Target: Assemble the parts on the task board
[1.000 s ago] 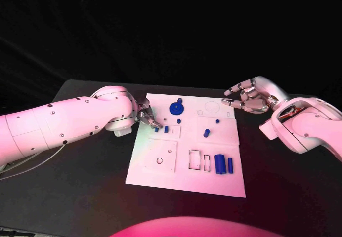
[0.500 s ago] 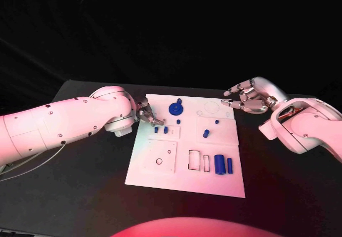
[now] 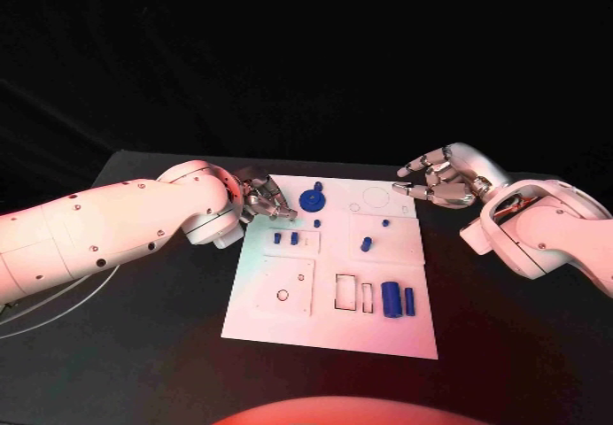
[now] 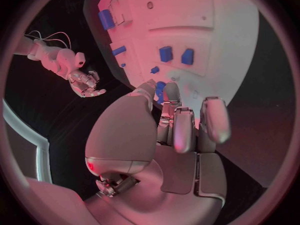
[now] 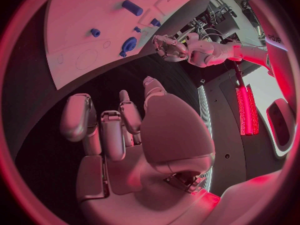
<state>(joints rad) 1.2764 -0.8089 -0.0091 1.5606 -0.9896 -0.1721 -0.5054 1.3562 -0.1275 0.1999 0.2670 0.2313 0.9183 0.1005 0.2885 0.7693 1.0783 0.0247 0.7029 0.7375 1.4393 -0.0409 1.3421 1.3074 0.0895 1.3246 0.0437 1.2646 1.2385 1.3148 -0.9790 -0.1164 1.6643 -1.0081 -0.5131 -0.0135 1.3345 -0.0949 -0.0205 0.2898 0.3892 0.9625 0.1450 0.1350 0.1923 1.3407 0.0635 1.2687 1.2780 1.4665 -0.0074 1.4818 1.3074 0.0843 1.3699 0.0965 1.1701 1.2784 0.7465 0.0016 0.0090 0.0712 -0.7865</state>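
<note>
Black desk [image 3: 153,354] w/ dark room behind; white board [image 3: 288,314] sits mid-frame. Left hand [image 3: 268,202] is at the board's upper-left edge, fingers bunched beside the big round blue part [image 3: 314,198]; can't tell if it's pinching anything. Right hand [image 3: 434,181] hovers off the board's upper-right corner, fingers curled, holding nothing. Small blue parts [image 3: 285,238] lie centre-left, two cylinders [image 3: 399,299] lower right. Tip: keep fingertips low and approach the round part straight down, w/o nudging neighbours.

Dim pinkish light; black surround; wrist views perhaps edge-warped
</note>
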